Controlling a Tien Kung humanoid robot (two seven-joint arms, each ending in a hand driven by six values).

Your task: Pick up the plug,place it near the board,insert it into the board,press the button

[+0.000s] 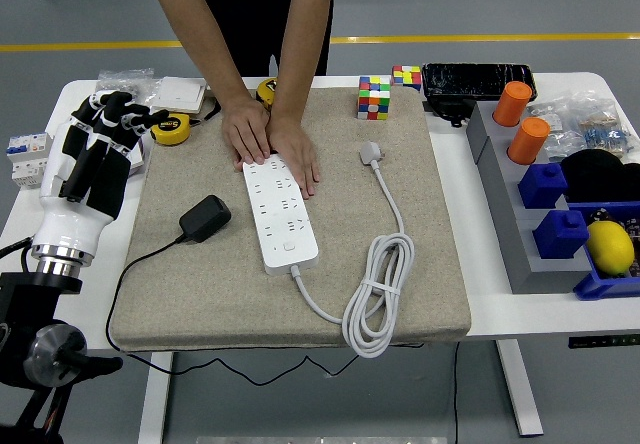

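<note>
- Head view: the left hand (95,149) is raised over the left edge of the white worktop (480,264), its fingers (128,120) curled loosely and grasping nothing; it is well apart from the plug.
- No right arm shows.
- A beige mat (210,284) covers the middle of the worktop.
- A black plug adapter (205,218) lies on the mat's left part, with its thin black cable (135,269) running off toward the near left edge.
- A white power strip (280,212) lies lengthwise in the middle of the mat, just right of the adapter but not touching it.
- The strip's switch button (289,247) sits at its near end.
- The strip's own white cord (375,299) loops in a bundle on the mat's near right, ending in a white plug (372,152) lying to the right of the strip.
- A person stands at the far side, both of the person's hands (272,144) pressed flat on the strip's far end.
- One yellow tape measure lies at the far left, near the robot's fingers, and another at the mat's far edge, by the person's wrists.
- Two colour cubes (375,97) stand at the mat's far edge.
- On the right, a grey rack (500,224) carries two orange cylinders (520,122) and two blue blocks (550,209), with a lemon (610,246) in a blue tray.
</note>
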